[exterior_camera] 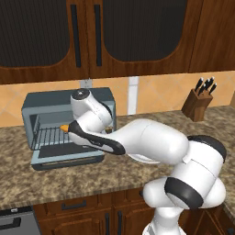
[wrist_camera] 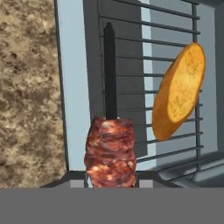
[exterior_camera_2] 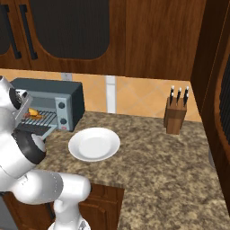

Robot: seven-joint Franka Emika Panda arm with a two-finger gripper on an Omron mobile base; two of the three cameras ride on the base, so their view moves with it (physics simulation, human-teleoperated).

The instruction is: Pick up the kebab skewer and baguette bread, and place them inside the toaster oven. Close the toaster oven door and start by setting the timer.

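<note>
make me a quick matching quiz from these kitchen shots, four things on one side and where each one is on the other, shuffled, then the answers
Things:
1. kebab skewer
2. baguette bread
3. white plate
4. knife block

Places:
A. on the counter just to the right of the toaster oven
B. lying on the wire rack inside the toaster oven
C. at the back of the counter, against the tiled wall
D. held between the jaws, over the rack

Pairs: 1-D, 2-B, 3-A, 4-C
</note>
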